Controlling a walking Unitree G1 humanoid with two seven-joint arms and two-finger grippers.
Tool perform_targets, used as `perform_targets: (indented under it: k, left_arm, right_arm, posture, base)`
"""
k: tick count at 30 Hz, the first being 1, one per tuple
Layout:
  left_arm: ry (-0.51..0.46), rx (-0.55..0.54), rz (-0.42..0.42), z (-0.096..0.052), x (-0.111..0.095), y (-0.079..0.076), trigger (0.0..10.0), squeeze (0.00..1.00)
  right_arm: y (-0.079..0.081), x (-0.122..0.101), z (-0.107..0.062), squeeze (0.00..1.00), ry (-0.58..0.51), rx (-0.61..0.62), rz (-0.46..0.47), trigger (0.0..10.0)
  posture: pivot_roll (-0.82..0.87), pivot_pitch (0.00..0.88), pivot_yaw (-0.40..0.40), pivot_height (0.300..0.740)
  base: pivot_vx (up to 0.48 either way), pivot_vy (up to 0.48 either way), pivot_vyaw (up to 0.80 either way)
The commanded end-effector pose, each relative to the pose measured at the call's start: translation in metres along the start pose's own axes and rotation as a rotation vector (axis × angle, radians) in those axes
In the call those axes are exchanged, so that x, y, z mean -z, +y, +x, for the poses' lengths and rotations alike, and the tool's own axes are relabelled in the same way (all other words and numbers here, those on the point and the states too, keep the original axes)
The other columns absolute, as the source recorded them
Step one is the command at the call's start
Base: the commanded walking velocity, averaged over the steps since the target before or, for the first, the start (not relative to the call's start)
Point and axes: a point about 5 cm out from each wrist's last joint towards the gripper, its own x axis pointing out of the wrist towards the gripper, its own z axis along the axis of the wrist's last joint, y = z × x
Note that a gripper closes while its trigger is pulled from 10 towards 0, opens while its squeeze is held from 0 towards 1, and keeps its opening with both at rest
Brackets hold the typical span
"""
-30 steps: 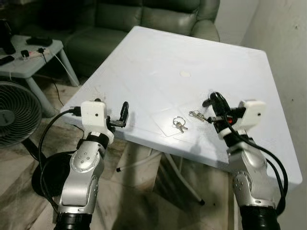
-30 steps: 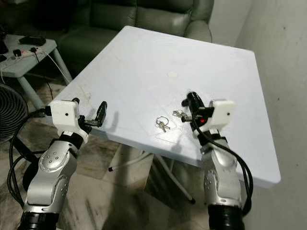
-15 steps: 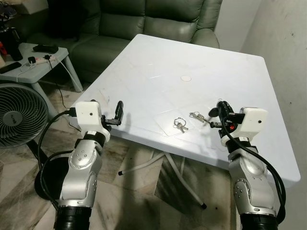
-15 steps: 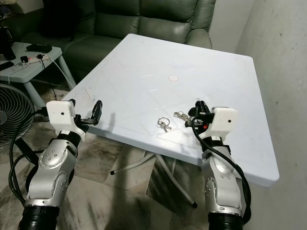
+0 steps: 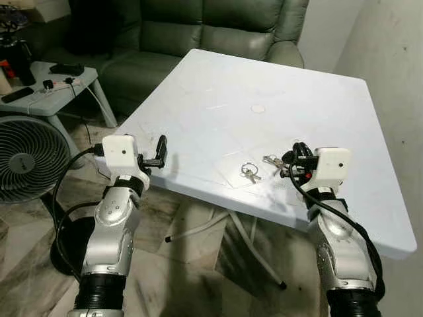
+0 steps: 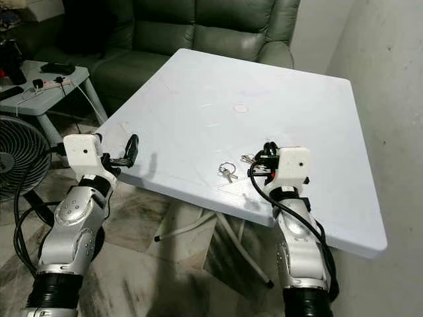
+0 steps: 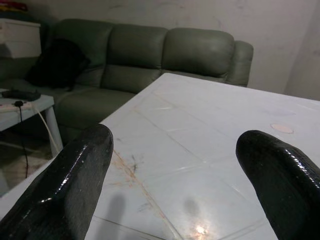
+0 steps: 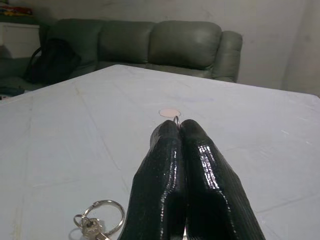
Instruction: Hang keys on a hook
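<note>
Right claw point(image 8: 176, 131) pinched together on a ring of keys point(image 5: 272, 160) just above the white surface point(image 5: 218, 79), second key ring point(image 5: 248, 172) lying just beside, left claw point(image 5: 160, 149) spread at the surface's edge — lift straight, keep the pinch firm.

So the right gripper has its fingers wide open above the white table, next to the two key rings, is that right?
Not quite. The right gripper's fingers are pressed shut, as the right wrist view shows. It is over the white table, beside the key rings.
</note>
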Motion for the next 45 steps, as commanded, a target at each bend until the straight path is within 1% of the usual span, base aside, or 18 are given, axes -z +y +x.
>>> perform_targets:
  k: [1, 7, 10, 16, 38, 45]
  left_arm:
    - [0.001, -0.013, 0.016, 0.0015, 0.0001, 0.0021, 10.0, 0.0]
    - [0.006, -0.021, 0.017, 0.0013, 0.0018, 0.0032, 10.0, 0.0]
    - [0.017, -0.026, 0.006, 0.0012, 0.0033, 0.0034, 10.0, 0.0]
    - [0.016, -0.033, 0.01, 0.0003, 0.0042, 0.0033, 10.0, 0.0]
    - [0.016, -0.046, 0.041, 0.0005, 0.0056, 0.0019, 10.0, 0.0]
    - [0.019, -0.038, 0.032, 0.0006, 0.0062, 0.0014, 10.0, 0.0]
  right_arm:
    - [-0.0013, -0.003, 0.0037, 0.0, 0.0, 0.002, -0.022, 10.0]
    - [-0.0004, -0.0018, 0.0036, 0.0, 0.009, -0.008, -0.042, 10.0]
    - [0.0001, -0.0008, 0.0028, 0.0, 0.014, -0.011, -0.044, 10.0]
    - [0.0009, 0.0001, 0.0009, 0.0, 0.022, -0.019, -0.05, 10.0]
    - [0.0028, 0.0009, -0.0002, 0.0, 0.036, -0.037, -0.06, 10.0]
    - [0.0034, 0.0013, -0.0002, 0.0, 0.038, -0.036, -0.058, 10.0]
  posture:
    - [0.06, 0.0, -0.012, 0.74]
    - [0.06, 0.0, -0.013, 0.74]
    - [0.07, 0.0, -0.017, 0.74]
    - [0.06, 0.0, -0.024, 0.74]
    - [0.06, 0.0, -0.029, 0.74]
    - [0.06, 0.0, -0.027, 0.74]
  base:
    - [0.0, 0.0, -0.76]
    - [0.0, 0.0, -0.76]
    - [0.0, 0.414, -0.76]
    - [0.0, 0.462, -0.76]
    - [0.0, 0.0, -0.76]
    - [0.0, 0.0, -0.76]
